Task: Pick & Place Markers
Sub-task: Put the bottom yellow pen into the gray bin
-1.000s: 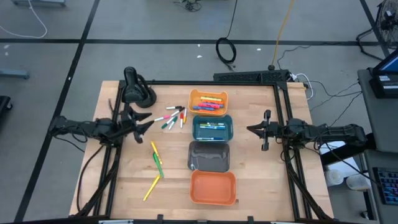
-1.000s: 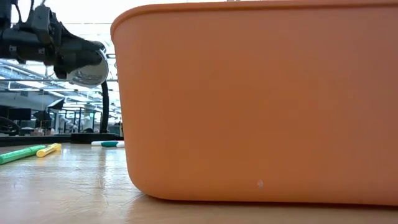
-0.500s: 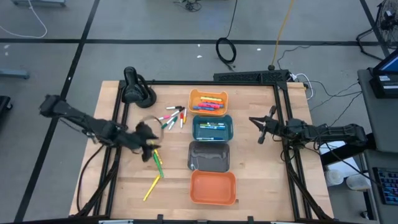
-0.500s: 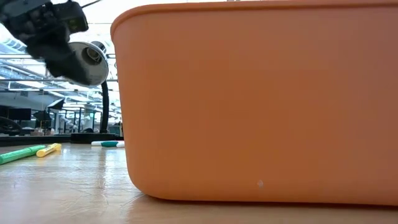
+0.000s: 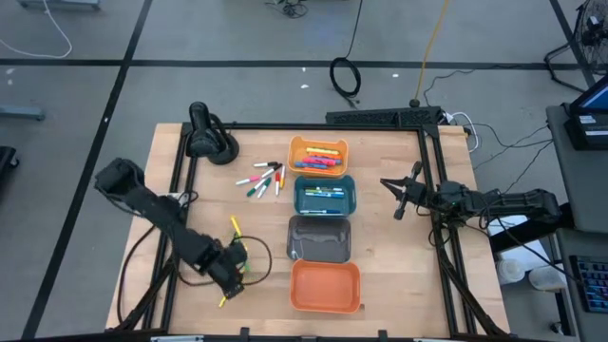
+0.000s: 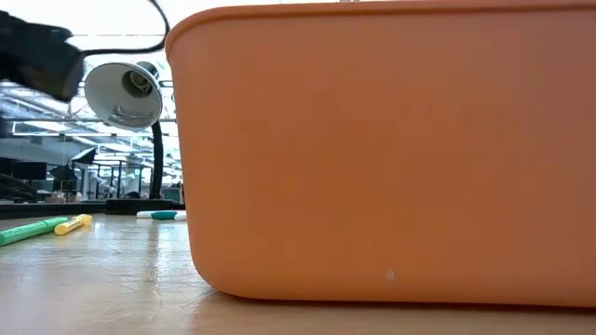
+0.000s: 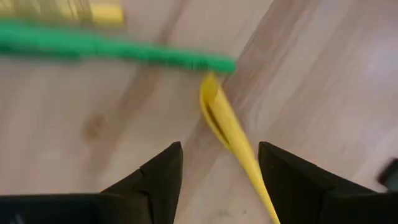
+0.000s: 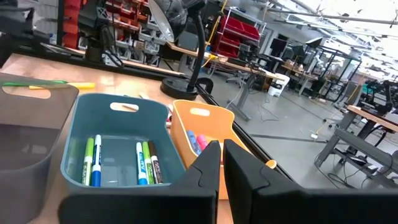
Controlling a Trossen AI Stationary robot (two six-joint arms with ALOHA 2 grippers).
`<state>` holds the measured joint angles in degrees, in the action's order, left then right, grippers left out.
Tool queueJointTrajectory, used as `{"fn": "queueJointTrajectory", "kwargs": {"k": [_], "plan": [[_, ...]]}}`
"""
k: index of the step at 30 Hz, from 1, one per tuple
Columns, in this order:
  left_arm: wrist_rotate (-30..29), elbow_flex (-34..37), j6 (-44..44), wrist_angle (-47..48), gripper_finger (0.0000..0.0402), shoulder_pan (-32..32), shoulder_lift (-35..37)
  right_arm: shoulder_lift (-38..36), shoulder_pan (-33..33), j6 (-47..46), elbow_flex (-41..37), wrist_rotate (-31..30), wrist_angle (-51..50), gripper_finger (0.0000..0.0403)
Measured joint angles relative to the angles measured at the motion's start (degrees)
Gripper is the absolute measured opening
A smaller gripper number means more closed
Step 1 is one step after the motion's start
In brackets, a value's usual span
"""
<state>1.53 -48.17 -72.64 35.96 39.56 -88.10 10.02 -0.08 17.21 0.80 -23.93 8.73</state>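
Observation:
Loose markers lie flat on the wooden table: a cluster (image 5: 264,179) near the far bins, then a yellow one (image 5: 235,226), a green one (image 5: 241,250) and another yellow one (image 5: 229,289) toward the near left. My left gripper (image 5: 231,271) points down, open, just above that nearest yellow marker (image 7: 229,132). Its fingers stand on either side of the marker without touching it, and the green marker (image 7: 118,48) lies just beyond. My right gripper (image 5: 399,196) waits level and shut at the table's right, facing the bins (image 8: 221,155).
Four bins stand in a row down the table's middle: light orange (image 5: 318,156) and teal (image 5: 325,197), both with markers inside, then grey (image 5: 320,237) and orange (image 5: 326,286). A black desk lamp (image 5: 207,133) stands at the far left corner. A black frame rims the table.
My left gripper has swung from beside the lamp toward the table's near edge. It has tipped from level to pointing down and has stayed open, and it now stands over the near yellow marker. My right gripper has swung a little toward the table's far side. No marker has moved.

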Motion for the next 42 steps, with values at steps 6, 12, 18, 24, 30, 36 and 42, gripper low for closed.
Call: {"fn": "queueJointTrajectory", "kwargs": {"k": [6, 12, 18, 24, 30, 36, 42], "plan": [[-0.3, -0.6, -6.4, -0.3, 0.0213, 4.0, -5.9, 0.0, 0.0, 0.0, 0.0, 0.0, 0.0, 0.0011], [-1.4, -0.9, -7.6, 1.1, 0.0214, 5.9, -8.9, 0.0, 0.0, 0.0, 0.0, 0.0, 0.0, 0.0011], [0.0, -0.9, -2.4, 5.0, 0.0207, 7.7, -9.0, 0.0, 0.0, 0.0, 0.0, 0.0, 0.0, 0.0011], [-0.5, -0.8, 9.3, 6.6, 0.0125, 8.6, -9.1, 0.0, 0.0, 0.0, 0.0, 0.1, 0.0, 0.0011], [1.0, -0.8, 20.2, 7.1, 0.0043, 7.0, -8.8, 0.0, 0.0, 0.0, 0.0, 0.0, 0.0, 0.0011], [-2.1, -1.9, 31.9, 8.7, 0.0021, 7.2, -2.5, 0.0, 0.0, 0.0, 0.0, 0.0, 0.0, 0.0011], [-18.9, -4.3, 44.5, 6.4, 0.0, 8.4, 8.4, 0.0, 0.0, 0.0, 0.0, 0.1, 0.0, 0.0011]]}}
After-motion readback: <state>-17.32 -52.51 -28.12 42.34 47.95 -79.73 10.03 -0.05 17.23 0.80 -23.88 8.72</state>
